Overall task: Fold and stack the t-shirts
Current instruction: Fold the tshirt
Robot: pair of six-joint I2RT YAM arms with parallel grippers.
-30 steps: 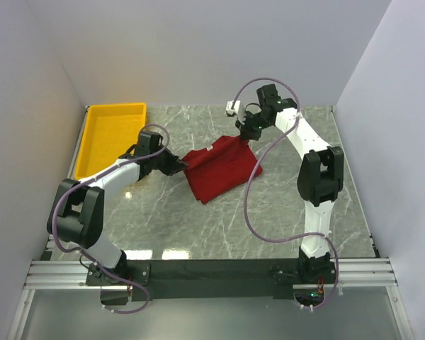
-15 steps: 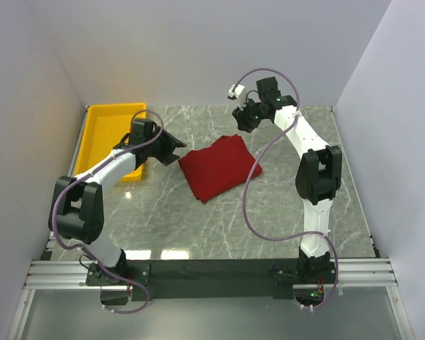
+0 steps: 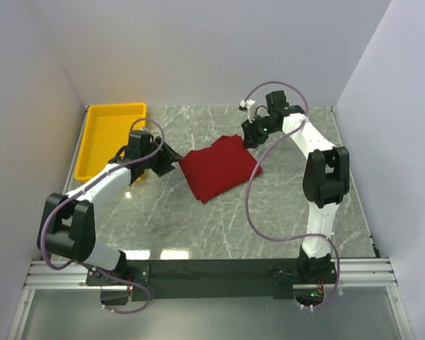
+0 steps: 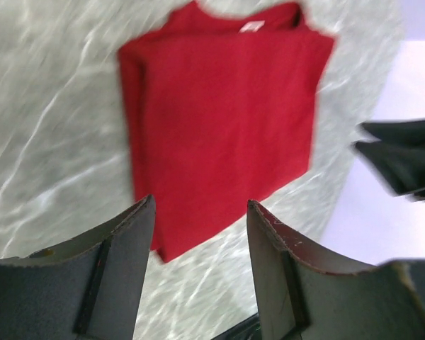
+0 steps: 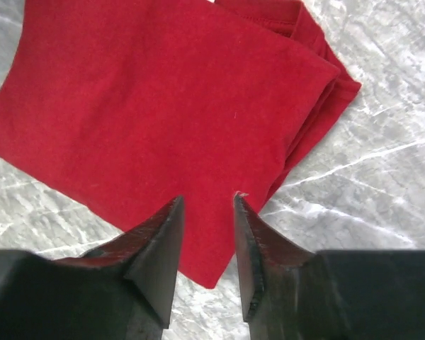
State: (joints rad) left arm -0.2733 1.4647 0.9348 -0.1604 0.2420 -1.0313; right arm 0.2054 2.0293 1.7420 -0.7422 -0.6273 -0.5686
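The dark red t-shirt [image 3: 218,166] lies folded into a compact rectangle on the marble table, a white neck label showing at its far edge in the left wrist view [image 4: 219,120]. My left gripper [image 3: 171,160] hovers just left of the shirt, open, with nothing between its jaws [image 4: 200,212]. My right gripper [image 3: 249,136] hangs over the shirt's far right corner, jaws apart and holding nothing [image 5: 207,202]; the folded cloth [image 5: 163,120] lies below them.
A yellow plastic tray [image 3: 112,134] stands at the back left against the wall. White walls enclose the table on three sides. Purple cables loop from both arms above the table.
Both grippers have let go of the shirt and opened. The shirt settled flat as a folded rectangle. The left gripper pulled back left; the right one lifted, then dropped toward the far corner.
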